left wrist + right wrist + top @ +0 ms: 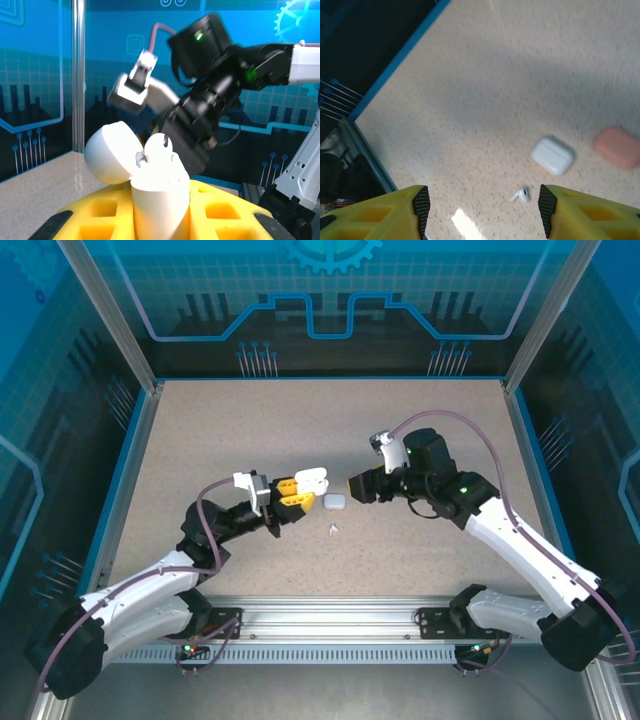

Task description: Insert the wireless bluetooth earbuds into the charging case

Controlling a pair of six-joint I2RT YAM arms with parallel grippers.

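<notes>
Our left fingers [222,207] are clamped on the open case [160,200], holding it upright above the tabletop [250,430] with its lid [107,152] tipped open to one side. One white earbud [159,146] sits in it, though its head looks to stand proud of the rim, so it may not be fully seated. Our right fingers [395,210] stand apart with nothing between them, over a loose earbud [521,195] that lies on the tabletop near a closed white case [553,155], with a pink case [617,147] beyond. We judge the step in hand to be fetching this loose earbud for the held case. The next move calls for lowering the right fingers around that tiny piece, closing without flicking it away, then lining its stem up with the free socket, which we cannot see from here.
</notes>
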